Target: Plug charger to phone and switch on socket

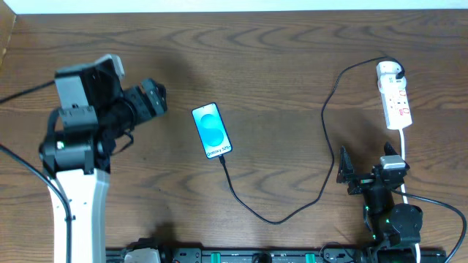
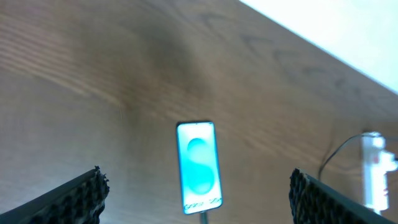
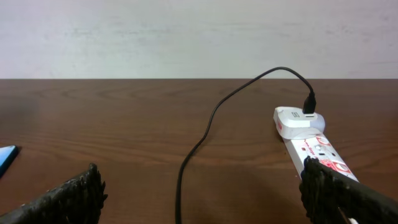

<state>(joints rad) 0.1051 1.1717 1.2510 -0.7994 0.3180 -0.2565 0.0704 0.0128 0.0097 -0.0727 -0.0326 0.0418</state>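
The phone (image 1: 211, 131) lies face up mid-table with a cyan screen; it also shows in the left wrist view (image 2: 199, 167). The black charger cable (image 1: 278, 218) runs from the phone's near end in a loop to a white adapter (image 1: 388, 71) seated in the white socket strip (image 1: 397, 104). The right wrist view shows the cable (image 3: 205, 130), adapter (image 3: 297, 117) and socket (image 3: 317, 149). My left gripper (image 1: 153, 101) is open, apart from the phone and to the left of it. My right gripper (image 1: 363, 175) is open and empty, near the socket's cord end.
The socket's white cord (image 1: 404, 157) runs down past my right gripper. A dark rail (image 1: 256, 256) lines the table's front edge. A pale wall or floor band (image 1: 234, 6) borders the far edge.
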